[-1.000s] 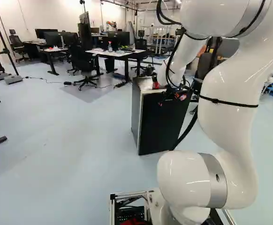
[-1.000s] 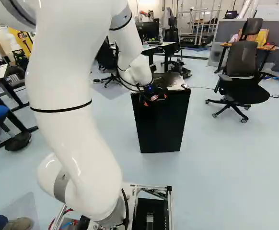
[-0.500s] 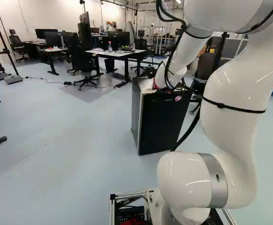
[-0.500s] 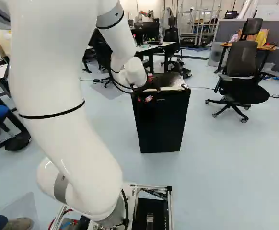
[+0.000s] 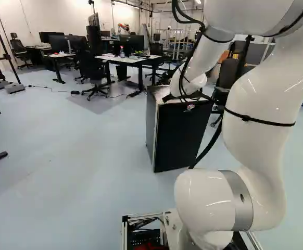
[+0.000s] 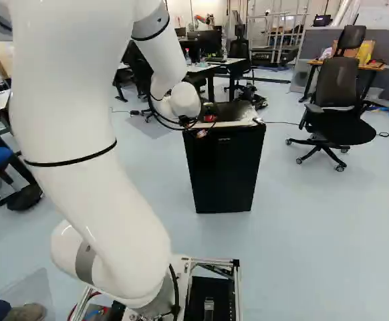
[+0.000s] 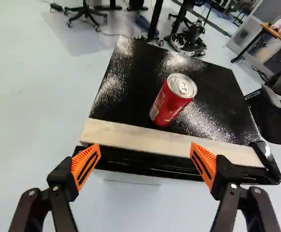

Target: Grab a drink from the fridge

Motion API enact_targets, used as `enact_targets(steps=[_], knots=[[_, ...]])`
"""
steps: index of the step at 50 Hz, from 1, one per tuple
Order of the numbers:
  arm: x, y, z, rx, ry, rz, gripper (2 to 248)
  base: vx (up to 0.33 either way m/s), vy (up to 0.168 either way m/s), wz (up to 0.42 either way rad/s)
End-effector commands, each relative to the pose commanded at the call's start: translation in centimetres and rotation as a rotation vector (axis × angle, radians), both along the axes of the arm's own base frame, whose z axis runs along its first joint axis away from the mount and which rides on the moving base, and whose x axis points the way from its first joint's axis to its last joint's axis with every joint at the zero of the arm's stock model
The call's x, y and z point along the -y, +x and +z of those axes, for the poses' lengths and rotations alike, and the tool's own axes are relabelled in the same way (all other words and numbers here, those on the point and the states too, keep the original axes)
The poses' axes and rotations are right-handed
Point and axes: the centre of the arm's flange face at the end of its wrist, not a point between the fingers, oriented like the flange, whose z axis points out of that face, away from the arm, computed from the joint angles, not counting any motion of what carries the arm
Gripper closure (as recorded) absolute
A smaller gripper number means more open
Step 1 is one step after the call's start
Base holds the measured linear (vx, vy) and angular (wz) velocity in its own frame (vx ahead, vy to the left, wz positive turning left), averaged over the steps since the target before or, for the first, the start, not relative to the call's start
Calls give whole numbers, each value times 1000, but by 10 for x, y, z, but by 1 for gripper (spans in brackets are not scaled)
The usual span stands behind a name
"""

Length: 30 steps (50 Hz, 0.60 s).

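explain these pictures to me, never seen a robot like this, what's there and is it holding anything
The machine is one white arm on a moving base, ending in a black gripper with two orange-padded fingers. Two pictures come from cameras on the base, behind the arm to its left and right; both show the same scene. The third looks along the gripper from the wrist. Ahead stands a black fridge with one red can upright on top. The gripper is open, with the can ahead of it, so nothing is held.
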Motion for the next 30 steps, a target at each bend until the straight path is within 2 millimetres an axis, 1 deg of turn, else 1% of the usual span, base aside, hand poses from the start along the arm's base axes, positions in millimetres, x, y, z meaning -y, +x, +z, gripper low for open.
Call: enact_targets(steps=[11, 25, 30], knots=[[1, 3, 5, 70, 73, -58, 3, 0, 0, 0], [1, 4, 6, 81, 197, -144, 3, 0, 0, 0], [1, 4, 6, 82, 197, -144, 3, 0, 0, 0]])
